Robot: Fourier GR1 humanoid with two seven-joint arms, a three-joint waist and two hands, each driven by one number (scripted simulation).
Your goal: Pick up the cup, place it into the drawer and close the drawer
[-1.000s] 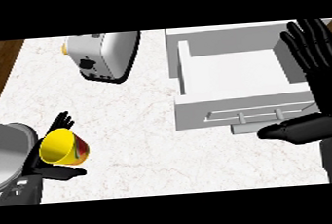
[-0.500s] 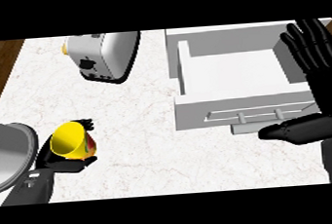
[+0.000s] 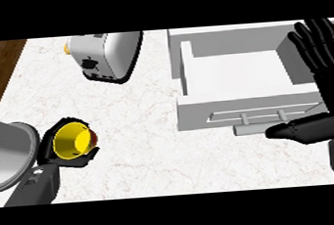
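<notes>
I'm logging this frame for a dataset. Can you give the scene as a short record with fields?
cup: yellow cup, tipped so its mouth shows
left hand: left hand curled round the cup, counter's lower left
right hand: right hand open, fingers up, at right edge
drawer: white drawer open, nothing visible inside
other: toaster top left

Yellow cup (image 3: 73, 139) tipped, mouth showing — white drawer (image 3: 236, 77) open, far right.
</notes>
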